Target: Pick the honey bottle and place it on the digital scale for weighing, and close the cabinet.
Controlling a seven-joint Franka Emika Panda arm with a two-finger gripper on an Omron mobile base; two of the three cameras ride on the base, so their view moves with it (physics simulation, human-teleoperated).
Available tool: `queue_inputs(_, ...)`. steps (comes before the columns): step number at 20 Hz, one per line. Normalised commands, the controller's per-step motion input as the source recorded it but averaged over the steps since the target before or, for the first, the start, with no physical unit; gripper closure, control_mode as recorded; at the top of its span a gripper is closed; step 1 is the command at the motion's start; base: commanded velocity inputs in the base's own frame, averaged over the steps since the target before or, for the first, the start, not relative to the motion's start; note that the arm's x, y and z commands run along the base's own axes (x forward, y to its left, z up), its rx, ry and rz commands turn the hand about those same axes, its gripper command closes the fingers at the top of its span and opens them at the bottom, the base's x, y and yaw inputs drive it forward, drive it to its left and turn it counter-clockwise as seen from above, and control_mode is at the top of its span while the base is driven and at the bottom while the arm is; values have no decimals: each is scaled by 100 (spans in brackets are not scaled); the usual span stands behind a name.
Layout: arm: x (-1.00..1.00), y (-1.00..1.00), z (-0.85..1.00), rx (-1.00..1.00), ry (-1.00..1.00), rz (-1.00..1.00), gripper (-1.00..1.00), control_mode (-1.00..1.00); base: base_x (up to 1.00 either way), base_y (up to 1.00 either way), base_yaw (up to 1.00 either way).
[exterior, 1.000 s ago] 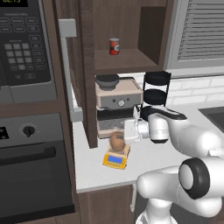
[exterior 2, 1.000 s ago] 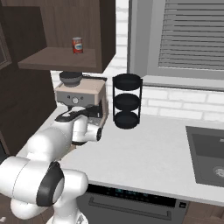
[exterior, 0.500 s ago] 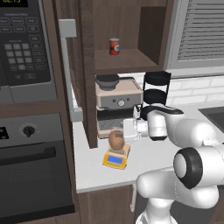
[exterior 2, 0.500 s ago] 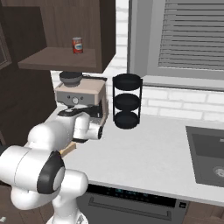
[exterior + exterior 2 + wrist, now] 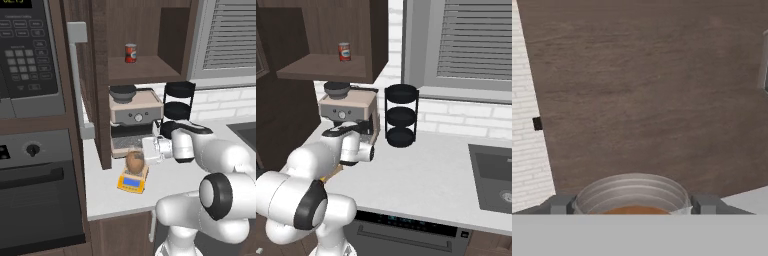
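The amber honey bottle (image 5: 134,161) stands upright on the yellow digital scale (image 5: 132,182), on the counter in front of the espresso machine. My gripper (image 5: 143,154) reaches in from the right at the bottle's height and is shut on it. In the hand view the bottle's pale lid (image 5: 632,192) sits between the two fingertips (image 5: 559,204), which press its sides. The dark brown cabinet stands open, its door (image 5: 97,80) swung out edge-on with the grey bar handle (image 5: 78,82). Its wood (image 5: 647,100) is right ahead of the hand.
A red can (image 5: 130,52) stands on the open cabinet shelf (image 5: 321,66). The beige espresso machine (image 5: 135,112) and a black tiered rack (image 5: 179,102) stand behind the scale. The microwave and oven column (image 5: 30,55) is at the left, a sink (image 5: 491,175) at the right.
The arm's elbow has swung and the forearm has shifted, while the hand and the honey bottle have stayed over the scale.
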Motion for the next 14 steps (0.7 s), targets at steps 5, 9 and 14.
queue_inputs(5,21,5,-15,0,-11,0,-100,-100,0,0,0)
queue_inputs(9,4,0,0,0,-15,0,-100,-100,0,0,0)
queue_inputs(14,-2,0,0,3,-4,0,-100,-100,0,0,0)
